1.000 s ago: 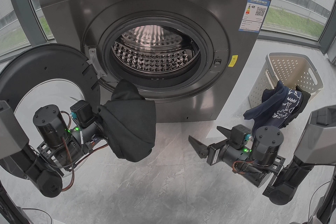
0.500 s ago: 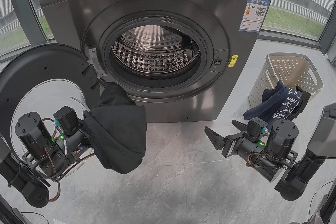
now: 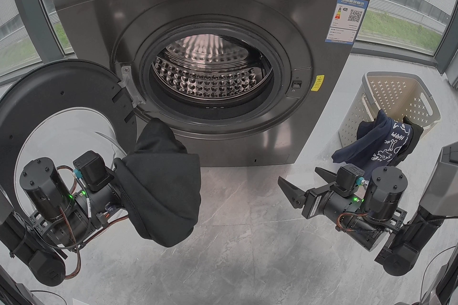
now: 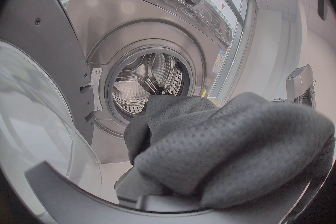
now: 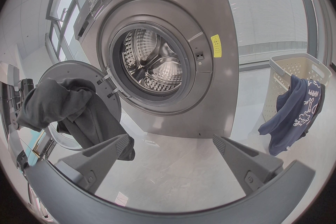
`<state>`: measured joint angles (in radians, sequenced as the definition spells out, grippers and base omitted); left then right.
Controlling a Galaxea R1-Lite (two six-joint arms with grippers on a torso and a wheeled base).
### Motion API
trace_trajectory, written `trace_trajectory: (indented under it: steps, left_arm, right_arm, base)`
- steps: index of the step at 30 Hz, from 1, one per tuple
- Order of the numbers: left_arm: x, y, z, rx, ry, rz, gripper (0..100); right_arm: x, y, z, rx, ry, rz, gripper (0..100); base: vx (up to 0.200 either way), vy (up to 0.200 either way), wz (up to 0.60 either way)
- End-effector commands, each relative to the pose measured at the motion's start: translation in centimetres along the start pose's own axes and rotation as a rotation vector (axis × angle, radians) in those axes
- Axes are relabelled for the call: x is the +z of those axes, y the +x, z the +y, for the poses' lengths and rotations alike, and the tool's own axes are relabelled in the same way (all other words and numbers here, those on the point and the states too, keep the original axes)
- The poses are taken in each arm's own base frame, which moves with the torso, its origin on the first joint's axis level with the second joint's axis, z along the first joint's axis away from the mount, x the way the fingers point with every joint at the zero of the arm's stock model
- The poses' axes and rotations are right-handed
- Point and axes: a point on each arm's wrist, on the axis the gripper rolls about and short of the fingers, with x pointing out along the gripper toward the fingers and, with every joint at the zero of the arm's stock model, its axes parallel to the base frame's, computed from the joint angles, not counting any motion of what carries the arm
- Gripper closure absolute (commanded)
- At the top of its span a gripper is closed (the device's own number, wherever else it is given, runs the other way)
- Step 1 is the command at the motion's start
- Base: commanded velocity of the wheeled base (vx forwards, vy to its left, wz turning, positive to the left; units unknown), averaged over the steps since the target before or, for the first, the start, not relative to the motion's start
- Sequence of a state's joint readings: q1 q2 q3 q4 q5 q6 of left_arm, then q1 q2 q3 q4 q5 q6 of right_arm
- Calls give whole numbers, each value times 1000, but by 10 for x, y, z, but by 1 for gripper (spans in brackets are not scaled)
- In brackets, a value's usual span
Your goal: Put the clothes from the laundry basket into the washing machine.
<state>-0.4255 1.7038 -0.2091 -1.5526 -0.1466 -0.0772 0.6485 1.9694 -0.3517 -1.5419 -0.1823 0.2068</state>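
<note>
A black garment (image 3: 162, 182) hangs bunched from my left gripper (image 3: 117, 189), which is shut on it and has its fingers buried in the cloth. It hangs low at the left, in front of the open washing machine door (image 3: 57, 91) and below the drum opening (image 3: 210, 67). In the left wrist view the black garment (image 4: 224, 151) lies close up, with the drum (image 4: 150, 81) beyond it. My right gripper (image 3: 299, 177) is open and holds nothing, out over the floor at the right. A navy printed garment (image 3: 381, 141) hangs over the rim of the laundry basket (image 3: 405, 82).
The grey front-loading washing machine (image 3: 296, 25) stands straight ahead, with its round door swung out to the left. Bare grey floor (image 3: 248, 244) lies between the two arms. Windows run behind the machine. The basket (image 5: 297, 63) stands to the right of the machine.
My left arm has drawn back and to the left with the black garment. My right gripper has shifted to the right, still open. Both have barely moved in the last half second.
</note>
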Motion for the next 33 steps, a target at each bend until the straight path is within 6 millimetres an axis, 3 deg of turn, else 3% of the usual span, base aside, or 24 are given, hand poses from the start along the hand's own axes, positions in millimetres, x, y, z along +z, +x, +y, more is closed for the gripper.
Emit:
trace_trajectory:
  steps: [1,9,33]
  left_arm:
    - [-3,-1,-1,-7,-2,15,100]
    - [-5,0,-1,-26,-2,24,100]
    - [-10,2,-1,-24,0,44,100]
  right_arm:
    - [-2,0,1,3,-1,8,0]
    - [-3,1,2,6,0,10,0]
    - [-4,0,3,11,-1,14,0]
  base:
    - [0,0,0]
    - [0,0,0]
    - [200,0,0]
